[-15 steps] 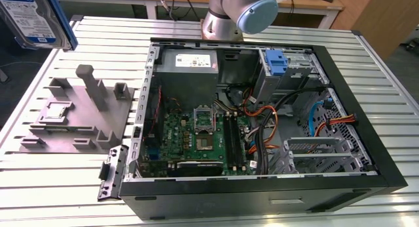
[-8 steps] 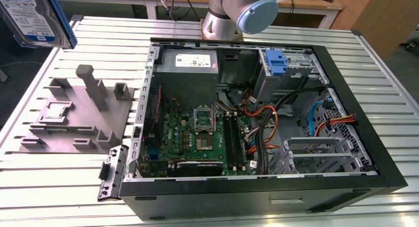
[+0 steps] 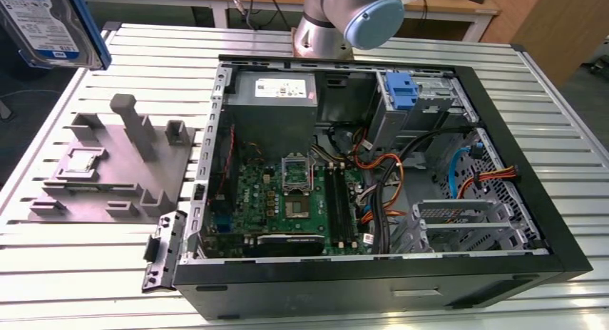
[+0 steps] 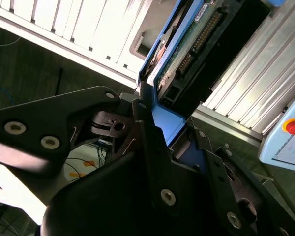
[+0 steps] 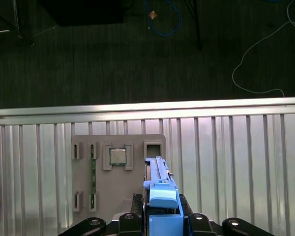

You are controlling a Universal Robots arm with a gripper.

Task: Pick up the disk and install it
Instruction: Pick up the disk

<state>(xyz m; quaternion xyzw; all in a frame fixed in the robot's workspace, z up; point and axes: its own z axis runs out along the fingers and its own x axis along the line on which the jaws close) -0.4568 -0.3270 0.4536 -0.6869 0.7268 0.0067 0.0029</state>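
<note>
High at the exterior view's left, clear of the slatted aluminium table point(image 3: 57, 259), the disk point(image 3: 48, 23) is carried in the gripper point(image 4: 168, 125). The black jaws are clenched on it, apparently at the blue plastic bracket end. Its long axis runs straight out from the jaws, edge-on above the grey moulded fixture point(image 5: 118, 191). The open computer case point(image 3: 333, 294) lies well apart, toward the exterior view's right. The disk has a flat metal body and a glossy label.

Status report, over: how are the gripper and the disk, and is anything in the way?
Gripper shut on the disk. Disk held in the air over the grey holder, outside the open computer case. Not yet installed.
</note>
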